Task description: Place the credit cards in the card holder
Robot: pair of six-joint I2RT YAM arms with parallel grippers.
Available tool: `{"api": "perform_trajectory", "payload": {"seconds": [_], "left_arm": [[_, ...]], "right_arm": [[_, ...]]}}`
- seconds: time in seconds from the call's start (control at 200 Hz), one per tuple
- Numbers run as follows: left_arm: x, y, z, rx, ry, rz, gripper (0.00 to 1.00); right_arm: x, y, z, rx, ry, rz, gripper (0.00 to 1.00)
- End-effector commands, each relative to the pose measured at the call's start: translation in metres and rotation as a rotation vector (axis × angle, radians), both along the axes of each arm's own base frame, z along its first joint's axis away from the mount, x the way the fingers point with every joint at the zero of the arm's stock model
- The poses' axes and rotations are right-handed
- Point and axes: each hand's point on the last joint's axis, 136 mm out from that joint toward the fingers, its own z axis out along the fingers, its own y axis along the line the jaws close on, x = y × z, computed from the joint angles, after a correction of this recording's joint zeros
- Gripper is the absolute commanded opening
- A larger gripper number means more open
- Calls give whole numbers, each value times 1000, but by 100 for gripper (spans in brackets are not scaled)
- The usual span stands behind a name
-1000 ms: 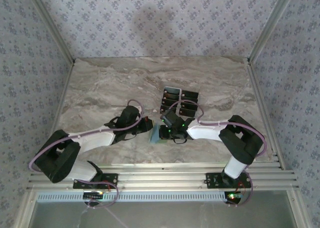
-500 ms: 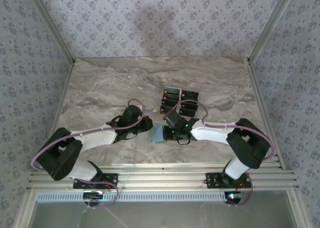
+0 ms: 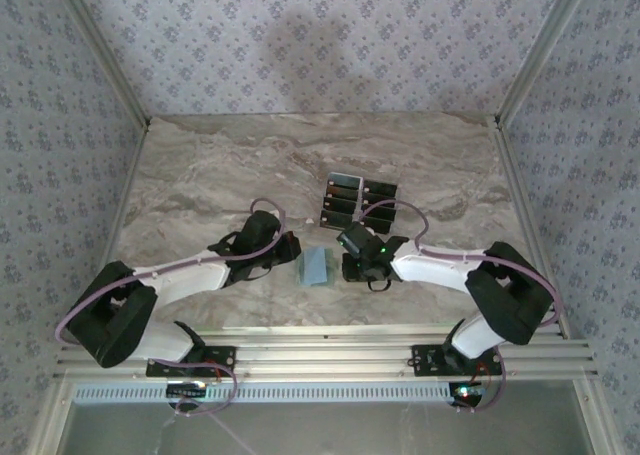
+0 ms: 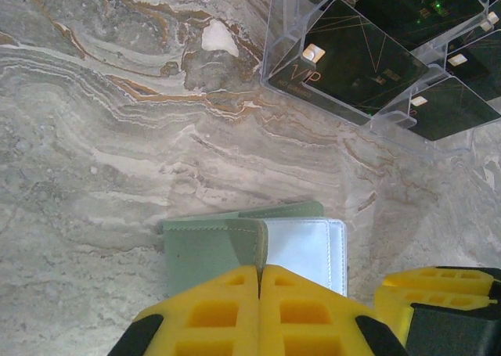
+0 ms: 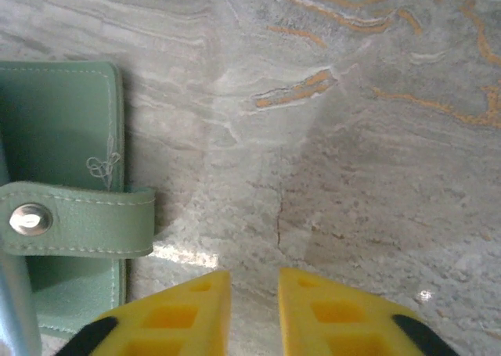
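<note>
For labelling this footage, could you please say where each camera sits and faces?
Top external: above, behind the arms, facing down at the marble table; both show whole.
Left wrist: on that arm, down past the shut left gripper at the pale-green soft folding wallet and black cards in a clear tray.
Right wrist: on that arm, down past the open right gripper at marble.
All share the wallet.

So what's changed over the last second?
The right gripper opened a little and drew back to its right, off the card holder, which settled flat. The left gripper stayed shut by it; the credit cards stayed in their clear rack.
</note>
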Motion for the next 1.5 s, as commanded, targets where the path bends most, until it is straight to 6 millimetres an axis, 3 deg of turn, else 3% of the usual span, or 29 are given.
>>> {"api": "perform_trajectory", "payload": {"seconds": [0.0, 0.105, 0.25, 0.43, 0.61, 0.894, 1.494], "left_arm": [[-8, 10, -8, 48, 10, -3, 0], [-8, 10, -8, 48, 10, -3, 0], [-7, 9, -8, 50, 9, -6, 0], [-8, 9, -9, 50, 10, -11, 0], [-9, 10, -9, 55, 11, -11, 0], [-10, 13, -12, 67, 11, -15, 0], [-13, 34, -21, 123, 15, 5, 0]], "right_arm": [[1, 0, 11, 3, -36, 18, 34], [3, 6, 13, 6, -41, 31, 45], [5, 15, 10, 0, -37, 51, 52], [9, 31, 4, -21, -35, 84, 54], [19, 32, -4, -52, -45, 61, 54], [30, 12, -5, -53, -72, -72, 52], [23, -36, -17, -2, -47, -270, 47]]}}
